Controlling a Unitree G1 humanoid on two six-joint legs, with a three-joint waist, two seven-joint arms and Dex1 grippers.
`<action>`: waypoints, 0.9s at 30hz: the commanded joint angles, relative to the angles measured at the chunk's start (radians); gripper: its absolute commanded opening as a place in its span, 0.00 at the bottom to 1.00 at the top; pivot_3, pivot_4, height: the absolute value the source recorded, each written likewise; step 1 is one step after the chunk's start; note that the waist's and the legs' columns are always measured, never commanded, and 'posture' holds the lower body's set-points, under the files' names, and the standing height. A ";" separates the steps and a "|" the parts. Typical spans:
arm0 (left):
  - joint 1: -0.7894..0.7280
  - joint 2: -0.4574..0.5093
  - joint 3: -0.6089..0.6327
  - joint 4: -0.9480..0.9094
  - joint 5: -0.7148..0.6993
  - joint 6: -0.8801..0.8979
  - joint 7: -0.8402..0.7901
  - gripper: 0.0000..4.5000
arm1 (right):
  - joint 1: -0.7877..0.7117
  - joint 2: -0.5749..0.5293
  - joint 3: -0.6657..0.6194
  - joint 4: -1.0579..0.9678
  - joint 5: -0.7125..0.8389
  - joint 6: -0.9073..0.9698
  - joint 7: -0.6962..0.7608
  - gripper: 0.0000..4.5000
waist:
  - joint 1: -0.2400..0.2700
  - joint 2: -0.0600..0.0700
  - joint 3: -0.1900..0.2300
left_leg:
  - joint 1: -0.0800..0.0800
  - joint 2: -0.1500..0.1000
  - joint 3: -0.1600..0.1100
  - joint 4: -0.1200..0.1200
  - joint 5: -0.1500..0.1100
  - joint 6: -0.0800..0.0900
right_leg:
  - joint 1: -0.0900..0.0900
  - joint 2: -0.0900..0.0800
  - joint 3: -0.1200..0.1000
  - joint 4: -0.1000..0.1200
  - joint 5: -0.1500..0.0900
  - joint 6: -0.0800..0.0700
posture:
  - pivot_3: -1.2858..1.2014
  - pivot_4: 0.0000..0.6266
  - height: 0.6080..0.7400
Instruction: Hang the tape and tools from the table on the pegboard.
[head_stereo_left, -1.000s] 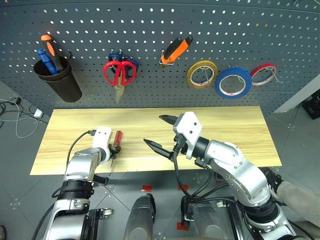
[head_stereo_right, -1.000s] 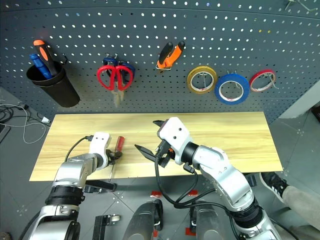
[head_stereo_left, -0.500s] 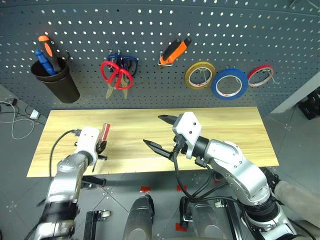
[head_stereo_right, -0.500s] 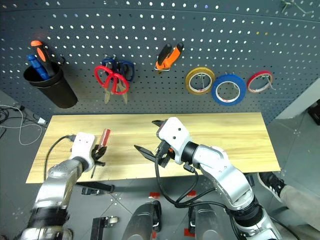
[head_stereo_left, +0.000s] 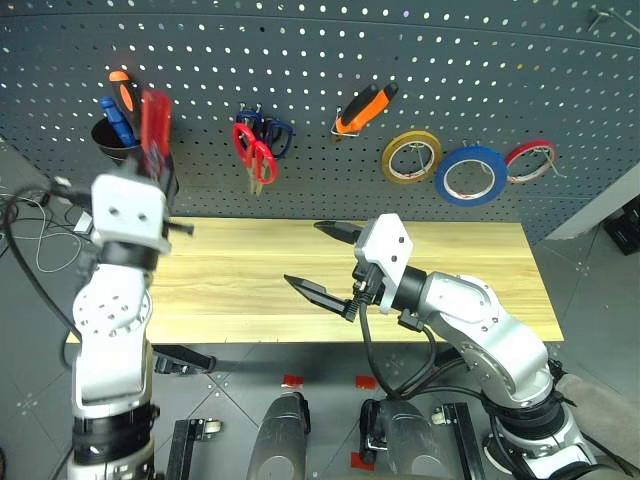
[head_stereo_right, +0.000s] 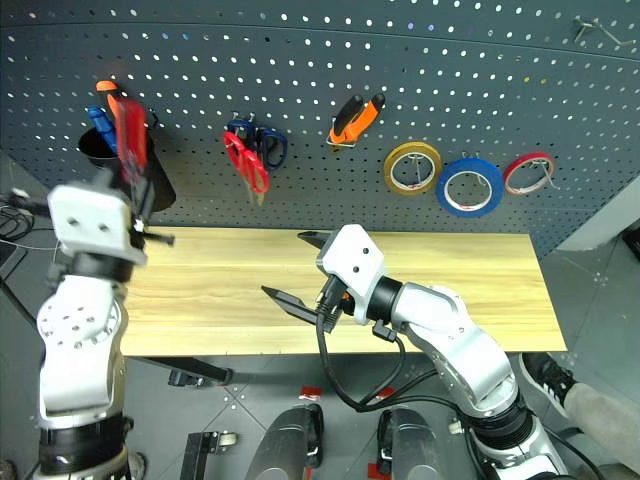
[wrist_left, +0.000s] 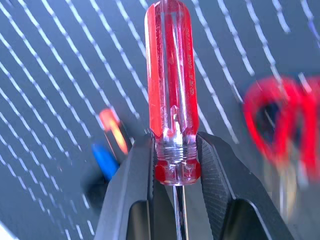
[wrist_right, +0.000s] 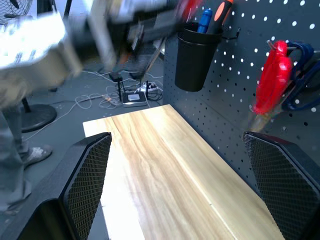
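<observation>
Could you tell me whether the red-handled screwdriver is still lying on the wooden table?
No, the left gripper holds the red-handled screwdriver by the base of its handle, raised in front of the pegboard, above the table.

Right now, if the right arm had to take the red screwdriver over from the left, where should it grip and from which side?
Probably the upper half of the red screwdriver handle, approached from the side. The left gripper clamps the collar at its base, handle pointing up, so the long smooth upper handle is free; the right gripper is open.

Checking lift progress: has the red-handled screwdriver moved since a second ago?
Yes. The red-handled screwdriver rose off the table, now level with the black cup.
</observation>
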 joint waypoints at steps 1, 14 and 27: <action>-0.142 0.042 0.053 -0.051 -0.024 0.055 0.021 0.20 | -0.016 -0.001 -0.023 -0.050 0.030 0.003 0.004 1.00 | -0.001 0.000 0.000 | 0.000 0.000 0.000 0.000 0.000 0.000 | 0.000 0.000 0.000 0.000 0.000 0.000 | 0.54 0.32 1.00; -0.425 0.088 0.084 0.455 -0.059 -0.183 0.059 0.20 | -0.081 0.036 0.010 -0.005 0.008 -0.011 -0.005 1.00 | 0.000 -0.001 -0.002 | -0.001 0.000 0.001 0.001 0.001 0.000 | 0.000 0.000 0.000 -0.002 0.000 0.000 | 0.54 0.31 1.00; -0.515 0.056 0.041 0.827 -0.071 -0.429 0.113 0.20 | -0.109 0.054 0.024 0.003 0.002 -0.012 -0.008 1.00 | -0.007 -0.004 -0.004 | -0.002 0.000 0.002 0.001 0.001 0.000 | -0.001 0.000 -0.001 -0.002 0.000 0.000 | 0.52 0.31 1.00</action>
